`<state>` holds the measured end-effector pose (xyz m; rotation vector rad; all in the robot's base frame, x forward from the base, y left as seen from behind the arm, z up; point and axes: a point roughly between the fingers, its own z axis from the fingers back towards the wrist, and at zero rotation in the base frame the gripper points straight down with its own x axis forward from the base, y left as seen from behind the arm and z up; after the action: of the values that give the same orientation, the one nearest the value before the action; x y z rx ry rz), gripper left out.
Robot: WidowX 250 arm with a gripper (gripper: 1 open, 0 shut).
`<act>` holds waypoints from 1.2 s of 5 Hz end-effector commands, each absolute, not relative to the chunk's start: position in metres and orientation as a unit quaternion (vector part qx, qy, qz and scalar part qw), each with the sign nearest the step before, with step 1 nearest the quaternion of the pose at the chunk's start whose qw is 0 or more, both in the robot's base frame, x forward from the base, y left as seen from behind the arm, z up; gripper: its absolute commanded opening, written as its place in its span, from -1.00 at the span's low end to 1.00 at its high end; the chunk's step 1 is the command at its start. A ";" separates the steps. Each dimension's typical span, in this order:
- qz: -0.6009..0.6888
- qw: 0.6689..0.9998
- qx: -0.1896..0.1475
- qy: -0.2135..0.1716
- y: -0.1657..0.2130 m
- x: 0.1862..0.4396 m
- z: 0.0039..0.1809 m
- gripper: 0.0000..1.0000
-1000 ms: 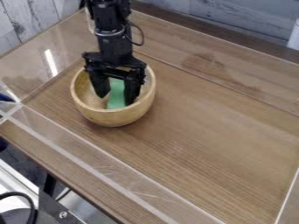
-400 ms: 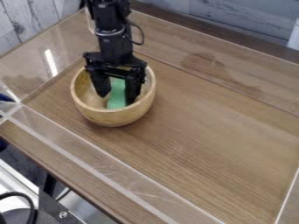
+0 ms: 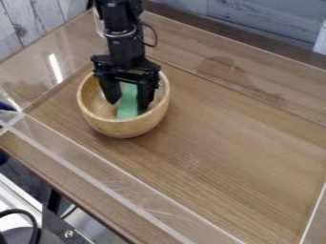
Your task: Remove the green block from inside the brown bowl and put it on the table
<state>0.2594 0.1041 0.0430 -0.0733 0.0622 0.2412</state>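
Observation:
The brown bowl (image 3: 124, 119) sits on the left part of the table (image 3: 216, 143). Inside it lies the green block (image 3: 132, 104), a bright green bar leaning against the bowl's inner wall. My black gripper (image 3: 129, 97) reaches straight down into the bowl. Its jaws stand open, one finger on each side of the block, with gaps showing between fingers and block. The block's upper end is partly hidden behind the gripper body.
Low clear acrylic walls (image 3: 76, 162) edge the tabletop at the front left and along the back. Wood-grain surface stretches to the right of the bowl and toward the front.

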 end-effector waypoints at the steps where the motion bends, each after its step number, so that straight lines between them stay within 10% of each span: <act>1: 0.125 0.992 -0.029 0.005 0.111 0.271 0.052 -1.00; 6: 0.123 0.992 -0.033 0.003 0.105 0.273 0.058 -1.00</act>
<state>0.2605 0.1011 0.0399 -0.0848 0.0719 0.2505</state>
